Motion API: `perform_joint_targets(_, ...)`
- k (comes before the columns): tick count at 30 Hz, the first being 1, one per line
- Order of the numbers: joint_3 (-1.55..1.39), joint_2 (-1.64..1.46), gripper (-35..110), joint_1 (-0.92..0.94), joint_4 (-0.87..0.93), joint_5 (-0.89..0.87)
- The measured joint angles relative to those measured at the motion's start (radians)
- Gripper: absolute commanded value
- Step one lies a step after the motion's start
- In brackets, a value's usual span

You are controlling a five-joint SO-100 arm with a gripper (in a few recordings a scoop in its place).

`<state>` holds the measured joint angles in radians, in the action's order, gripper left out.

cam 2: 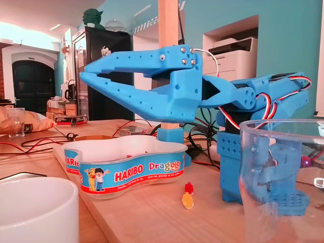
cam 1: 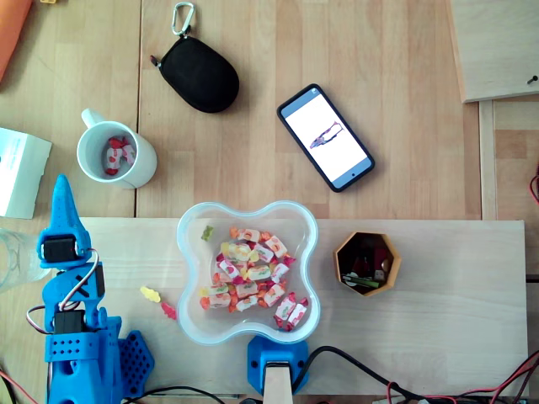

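Observation:
My blue gripper [cam 1: 61,183] points toward the far side of the table at the left edge in the overhead view, and its jaws are closed to a point with nothing between them. In the fixed view the gripper [cam 2: 83,72] hangs in the air above the table, fingertips meeting. A white mug [cam 1: 116,154] with a couple of wrapped sweets inside stands just beyond and right of the tip. The clear bowl [cam 1: 189,252] holds several wrapped sweets. A yellow gummy bear [cam 1: 150,294] and a red gummy bear [cam 1: 168,310] lie on the board between arm and bowl.
A black pouch [cam 1: 198,71] and a phone [cam 1: 326,137] lie on the far side. A hexagonal wooden pot [cam 1: 367,263] sits right of the bowl. A clear glass [cam 2: 283,177] stands by the arm's base. A white box lies at the left edge, cables along the near edge.

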<state>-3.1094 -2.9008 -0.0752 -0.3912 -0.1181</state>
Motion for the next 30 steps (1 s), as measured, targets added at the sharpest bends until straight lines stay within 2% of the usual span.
perform_joint_targets(19,0.078,-0.067,-2,0.0,0.015,-0.018)
perform_joint_targets(24,0.272,-0.015,-1,0.0,0.21,-0.018)
perform_joint_targets(30,0.603,0.067,-1,0.052,0.594,-0.097)
